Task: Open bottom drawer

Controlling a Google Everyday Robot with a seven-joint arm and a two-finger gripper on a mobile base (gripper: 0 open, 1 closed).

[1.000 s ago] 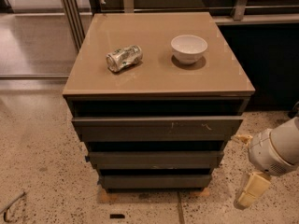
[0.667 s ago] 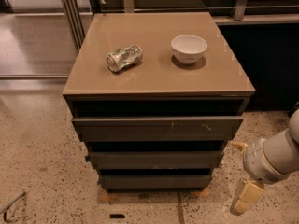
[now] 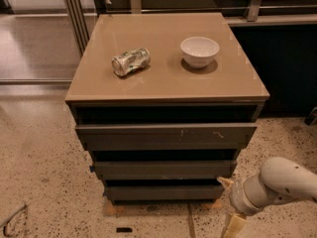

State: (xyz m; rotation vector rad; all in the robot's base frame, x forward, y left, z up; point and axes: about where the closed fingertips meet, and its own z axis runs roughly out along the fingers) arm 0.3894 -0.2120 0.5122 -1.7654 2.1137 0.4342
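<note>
The bottom drawer [image 3: 163, 192] is the lowest, narrowest dark grey front of the cabinet, plain and flat, near the floor. Above it sit the middle drawer [image 3: 163, 168] and the widest top drawer [image 3: 166, 135] with pale scratch marks. My white arm [image 3: 277, 182] comes in from the lower right. My gripper [image 3: 233, 226] hangs low at the frame's bottom edge, just right of the bottom drawer's right end and apart from it. Two tan fingers show; the rest is cut off by the frame.
A crushed can [image 3: 131, 62] and a white bowl [image 3: 199, 51] sit on the tan cabinet top [image 3: 163, 83]. Speckled floor surrounds the cabinet. A dark wall panel [image 3: 287, 68] stands to the right. A small dark object [image 3: 124, 229] lies on the floor in front.
My arm and gripper have moved left and down, closer to the bottom drawer's right end. The cabinet, can and bowl have not moved.
</note>
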